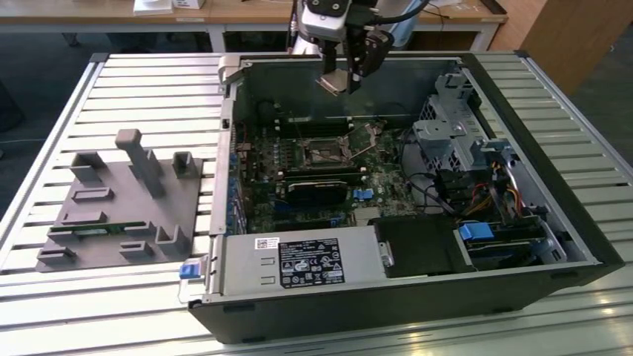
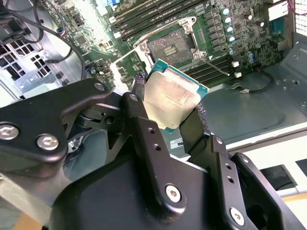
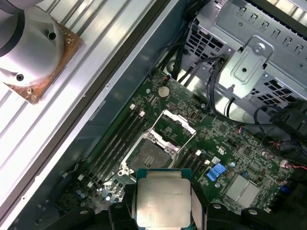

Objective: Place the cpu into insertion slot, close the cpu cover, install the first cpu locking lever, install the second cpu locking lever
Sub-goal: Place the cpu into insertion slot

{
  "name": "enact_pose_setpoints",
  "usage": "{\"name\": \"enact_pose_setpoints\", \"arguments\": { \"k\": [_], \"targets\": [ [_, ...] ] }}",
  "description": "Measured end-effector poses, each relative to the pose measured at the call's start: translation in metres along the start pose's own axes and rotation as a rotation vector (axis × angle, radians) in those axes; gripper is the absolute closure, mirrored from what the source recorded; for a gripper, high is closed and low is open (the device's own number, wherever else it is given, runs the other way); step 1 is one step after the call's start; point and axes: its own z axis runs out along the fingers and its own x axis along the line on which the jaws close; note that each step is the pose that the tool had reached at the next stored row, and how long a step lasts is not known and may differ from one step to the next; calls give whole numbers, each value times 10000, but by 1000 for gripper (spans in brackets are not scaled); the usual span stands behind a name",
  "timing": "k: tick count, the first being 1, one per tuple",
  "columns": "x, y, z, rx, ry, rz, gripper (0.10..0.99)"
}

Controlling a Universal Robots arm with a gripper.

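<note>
The cpu (image 2: 172, 98): one chip, silvery top toward both wrist cameras, green edge showing around it. It is pinched at two opposite edges between the two fingers (image 2: 138, 88) of the gripper (image 2: 169, 103), which is clamped onto it. We judge the edge hold leaves both flat faces untouched and the underside free to seat.

In the exterior view the chip hangs high over the open computer case (image 1: 396, 297), near its far wall, well apart from the board below and not yet over the socket.

Insertion slot (image 3: 149, 155): one, dark and bare, nothing in it. The cpu cover (image 3: 184, 123): one, swung up on its hinge just beside the slot, with the board visible through its opening. We read that as the way left open for the chip. One thin locking lever (image 2: 214, 66) stands out loose from the socket; we cannot make out a second with any certainty.

Long memory slots (image 3: 117, 139) run along the socket; their count is unclear.

Outside the case, one grey parts fixture (image 1: 124, 200) sits on the slatted table (image 1: 59, 96), at the exterior view's left.
</note>
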Motion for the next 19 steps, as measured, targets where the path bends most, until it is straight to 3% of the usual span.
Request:
{"name": "enact_pose_setpoints", "arguments": {
  "k": [19],
  "targets": [
    [0,0,0,-19,-81,937,545]
  ]
}}
